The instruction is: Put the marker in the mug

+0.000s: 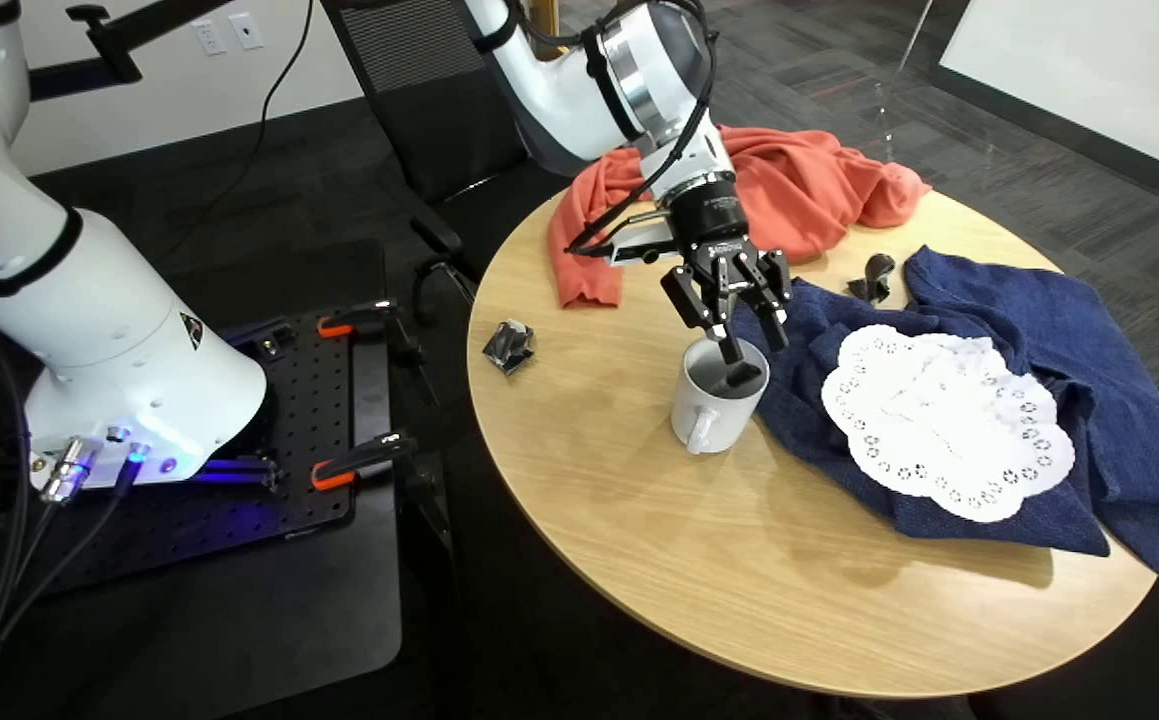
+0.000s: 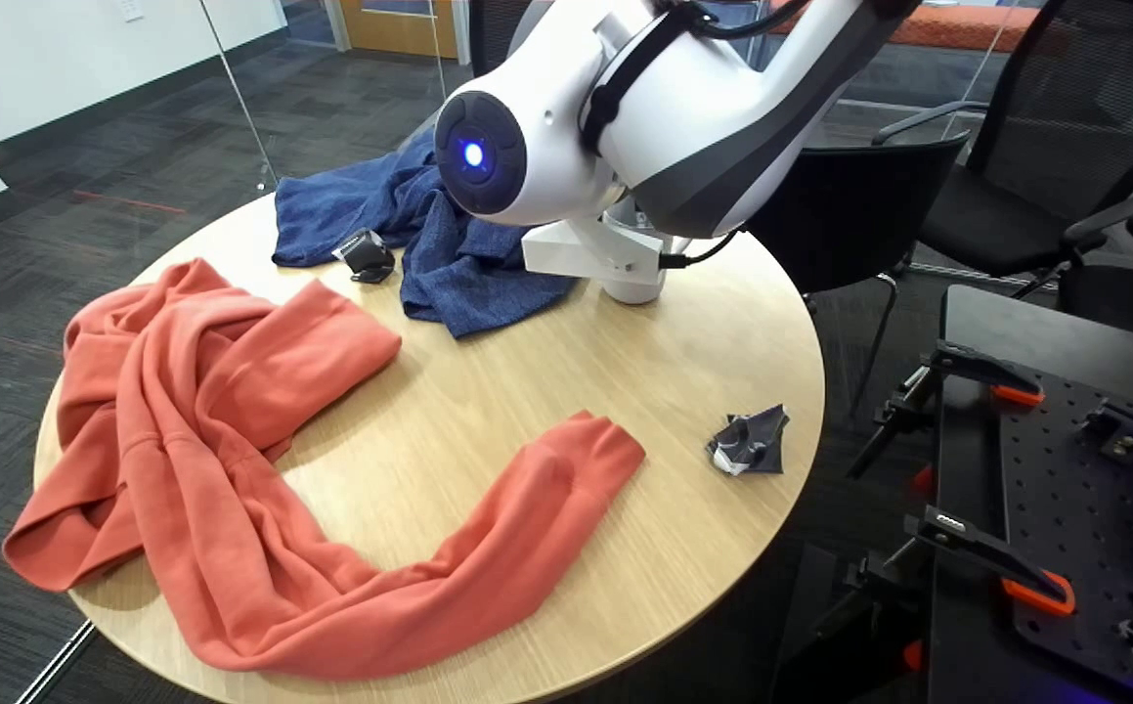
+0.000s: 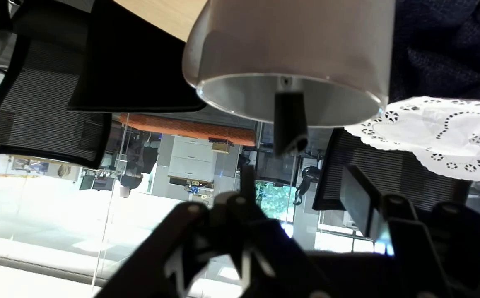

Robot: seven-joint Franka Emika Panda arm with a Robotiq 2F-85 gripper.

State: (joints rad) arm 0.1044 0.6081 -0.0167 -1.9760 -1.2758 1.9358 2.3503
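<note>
The white mug point(image 1: 714, 418) stands upright on the round table, its handle toward the near side in an exterior view. It is partly hidden behind the arm in an exterior view point(image 2: 632, 291) and looms large at the top of the wrist view point(image 3: 297, 45). The black marker point(image 3: 290, 118) is inside the mug, with its dark end sticking out past the rim and a whitish part deeper in. Its dark end also shows at the mug's mouth in an exterior view point(image 1: 742, 374). My gripper point(image 1: 751, 342) is open just above the mug, its fingers point(image 3: 302, 194) apart with nothing between them.
A blue cloth point(image 1: 1089, 360) bearing a white lacy doily point(image 1: 949, 420) lies beside the mug. An orange garment point(image 2: 234, 411), a dark clip-like object point(image 2: 366, 256) and a crumpled black wrapper point(image 2: 750, 442) lie on the table point(image 1: 629, 540). Chairs stand around it.
</note>
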